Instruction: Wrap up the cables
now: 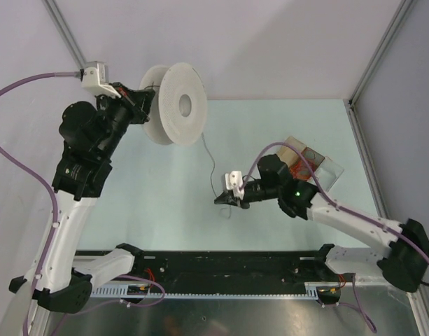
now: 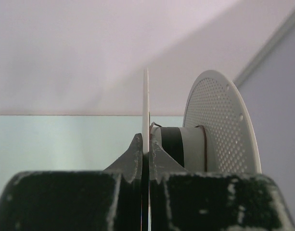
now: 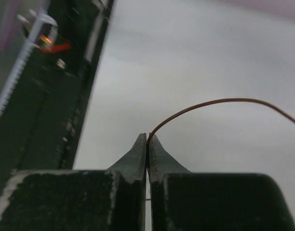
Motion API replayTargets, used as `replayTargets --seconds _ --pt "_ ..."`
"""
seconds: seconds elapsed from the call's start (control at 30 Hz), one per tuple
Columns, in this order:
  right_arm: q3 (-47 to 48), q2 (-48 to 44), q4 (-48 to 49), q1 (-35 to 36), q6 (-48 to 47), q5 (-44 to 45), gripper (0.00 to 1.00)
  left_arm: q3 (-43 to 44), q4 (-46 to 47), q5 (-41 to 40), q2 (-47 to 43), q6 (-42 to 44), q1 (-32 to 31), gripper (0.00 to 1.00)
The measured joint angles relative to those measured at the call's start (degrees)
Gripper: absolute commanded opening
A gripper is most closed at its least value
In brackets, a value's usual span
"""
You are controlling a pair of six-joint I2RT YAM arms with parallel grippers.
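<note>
The thin dark wire (image 3: 210, 102) is pinched between the closed fingertips of the right gripper (image 3: 147, 140), from whose tip it is seen arching up and away to the right. In the overhead view it is traced from that pincer up toward the white perforated spool (image 1: 179, 105), which is held well apart from it, farther out and to the left. The spool's near flange (image 2: 146, 96) is clamped edge-on between the shut jaws of the left gripper (image 2: 146, 144), with the hub (image 2: 178, 147) just right of its fingertips.
</note>
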Motion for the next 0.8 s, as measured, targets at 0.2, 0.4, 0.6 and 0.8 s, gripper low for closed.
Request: replayTargets --seconds 0.2,0.4,0.6,0.8 --pt "4.11 -8.44 -5.84 8.15 -4.22 0.31 0.00 -0.90 0.55 -12.24 3.17 1.11 0.20 0.00" --pt "7.89 -8.35 -12.83 8.61 -9.03 3.67 0.00 -7.93 1.03 -18.12 7.91 1.09 0.11 0.00" --pt "14.23 -8.37 -14.95 9.35 -12.07 8.37 0.00 -16.28 -0.48 -19.69 11.56 3.30 -0.70 0.00" --pt "18.80 -7.28 -11.93 9.46 -15.74 14.10 0.00 -20.33 -0.52 -14.86 11.82 6.29 -1.92 0.00"
